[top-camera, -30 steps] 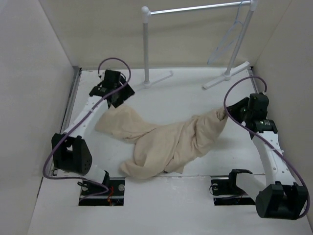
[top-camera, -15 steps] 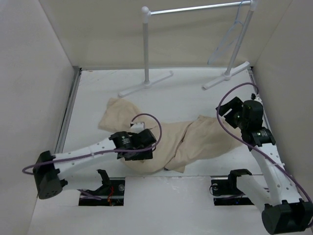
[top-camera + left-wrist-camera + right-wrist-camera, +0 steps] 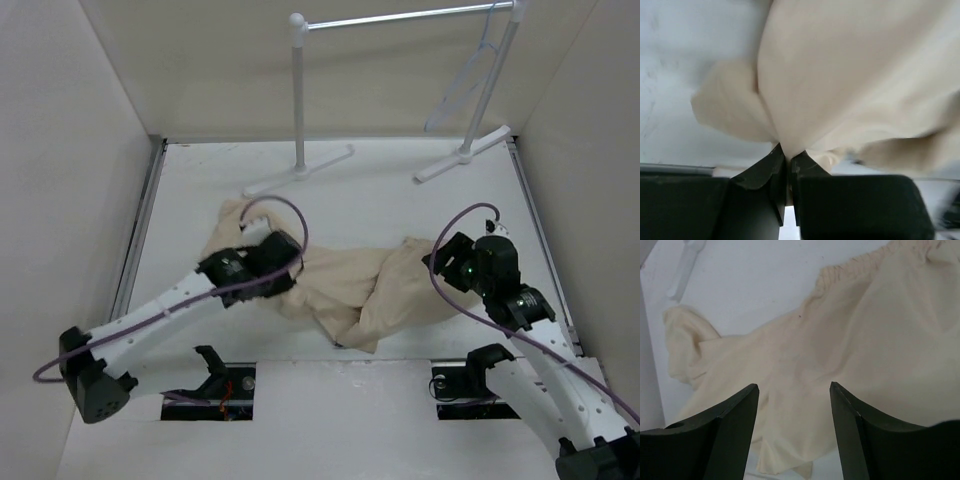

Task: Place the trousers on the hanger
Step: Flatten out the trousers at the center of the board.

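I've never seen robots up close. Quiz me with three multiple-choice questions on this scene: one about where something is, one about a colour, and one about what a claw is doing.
1. Where is the hanger?
A) lying on the table
B) hanging from the rack's bar, at its far right end
C) under the trousers

2. What colour are the trousers?
A) navy
B) beige
C) black

3. What is the left gripper doing?
A) open over bare table
B) holding the hanger
C) shut on a fold of the trousers

Answers:
1 B: in the top view its hook sits over the bar, well above the table.
2 B: every view shows pale tan cloth.
3 C: the left wrist view shows its fingers pinched together with cloth caught between them.
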Controlling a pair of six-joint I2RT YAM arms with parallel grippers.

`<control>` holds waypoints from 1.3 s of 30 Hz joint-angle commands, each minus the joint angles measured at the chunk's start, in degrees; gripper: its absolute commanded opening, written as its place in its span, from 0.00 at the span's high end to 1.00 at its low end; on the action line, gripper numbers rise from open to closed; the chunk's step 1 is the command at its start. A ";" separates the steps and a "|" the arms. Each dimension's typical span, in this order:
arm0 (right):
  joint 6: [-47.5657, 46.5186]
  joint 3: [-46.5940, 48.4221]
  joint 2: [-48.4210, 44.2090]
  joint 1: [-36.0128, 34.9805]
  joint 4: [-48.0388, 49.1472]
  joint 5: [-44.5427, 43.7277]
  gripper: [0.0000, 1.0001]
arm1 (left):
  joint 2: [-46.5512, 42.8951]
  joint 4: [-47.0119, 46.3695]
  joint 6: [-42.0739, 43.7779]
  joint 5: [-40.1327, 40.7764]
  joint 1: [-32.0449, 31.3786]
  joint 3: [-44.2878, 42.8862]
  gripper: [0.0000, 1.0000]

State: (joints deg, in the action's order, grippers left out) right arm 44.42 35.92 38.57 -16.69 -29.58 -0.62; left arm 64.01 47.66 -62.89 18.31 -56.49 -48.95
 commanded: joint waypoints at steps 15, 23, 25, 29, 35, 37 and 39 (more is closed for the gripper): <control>0.66 -0.49 -3.23 -1.72 -4.34 -1.49 0.24 | 24.90 -12.12 33.80 2.96 40.63 -44.19 0.29; 0.75 -2.61 2.99 -2.77 1.88 1.05 0.64 | 2.71 -15.76 27.39 -0.36 44.23 -10.06 0.30; 0.93 -2.52 6.68 -4.18 6.53 2.03 0.44 | 1.39 -17.07 25.81 -3.44 45.19 -4.34 0.30; 0.40 -2.00 16.78 -4.45 14.54 2.99 0.22 | 4.44 -23.56 25.01 -8.89 48.26 1.57 0.30; 0.22 2.21 32.43 -4.01 22.81 4.76 0.52 | 17.01 -31.13 25.01 -11.62 51.52 1.32 0.37; 0.92 3.97 32.54 -4.01 23.08 4.14 0.83 | 19.39 -32.27 24.84 -11.27 52.49 0.44 0.65; 1.28 5.73 27.73 -4.53 20.20 1.26 0.93 | 18.10 -31.05 23.70 -11.80 54.07 -0.79 0.88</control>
State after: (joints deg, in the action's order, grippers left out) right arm 45.30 36.32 71.90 -20.73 -13.78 3.09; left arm 84.47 19.33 -38.06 7.27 -4.16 -46.85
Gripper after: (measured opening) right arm 0.097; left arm 0.165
